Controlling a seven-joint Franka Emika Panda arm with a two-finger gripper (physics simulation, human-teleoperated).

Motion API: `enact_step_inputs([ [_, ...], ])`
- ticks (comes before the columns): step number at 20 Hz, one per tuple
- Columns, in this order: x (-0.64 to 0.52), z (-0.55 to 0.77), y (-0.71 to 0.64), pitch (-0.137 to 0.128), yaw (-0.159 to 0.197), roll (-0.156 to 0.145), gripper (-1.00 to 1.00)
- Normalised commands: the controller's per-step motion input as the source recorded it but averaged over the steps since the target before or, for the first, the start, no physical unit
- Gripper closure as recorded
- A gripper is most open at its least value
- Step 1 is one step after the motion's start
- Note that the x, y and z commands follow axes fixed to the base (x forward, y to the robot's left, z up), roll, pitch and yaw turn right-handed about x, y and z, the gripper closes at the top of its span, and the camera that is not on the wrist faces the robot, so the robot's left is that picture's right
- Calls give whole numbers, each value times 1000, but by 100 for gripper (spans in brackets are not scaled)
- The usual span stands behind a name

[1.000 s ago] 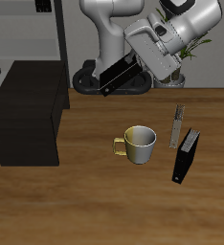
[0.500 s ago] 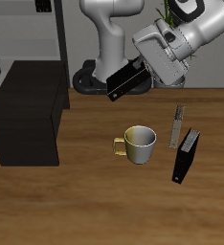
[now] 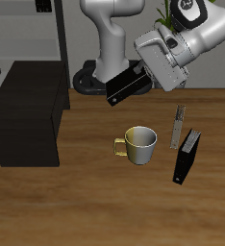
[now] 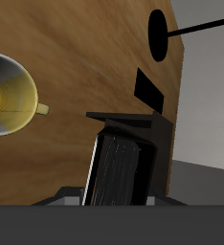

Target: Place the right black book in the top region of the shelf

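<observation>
My gripper (image 3: 140,77) is shut on a black book (image 3: 126,86) and holds it tilted in the air, behind the mug and in front of the robot's base. In the wrist view the held book (image 4: 118,168) shows its page edge between the jaws. The shelf (image 3: 28,110), a low matte black cabinet, stands at the table's side, well apart from the gripper; nothing lies on its top. A second black book (image 3: 187,158) stands upright on the table on the other side of the mug.
A cream mug (image 3: 138,145) stands mid-table below the held book and also shows in the wrist view (image 4: 9,93). A thin grey book (image 3: 179,123) stands behind the second black book. A tall thin-framed dark rack (image 3: 57,38) rises behind the cabinet.
The gripper and the held book have shifted a little sideways, away from the cabinet, and the book's tilt has stayed nearly the same. The things on the table have not moved.
</observation>
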Motion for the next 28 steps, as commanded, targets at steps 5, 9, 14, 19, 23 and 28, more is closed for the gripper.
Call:
enact_step_inputs([
  [5, 52, -35, -90, 21, -10, -22, 100],
  [9, 64, -16, 28, -3, -7, 12, 100],
  [14, 63, -25, -94, 28, -19, -15, 100],
  [19, 74, -57, -142, 30, -25, -24, 100],
  [23, 61, -80, -66, 25, -2, -3, 100],
  [28, 53, -59, -104, 17, -11, -8, 100],
])
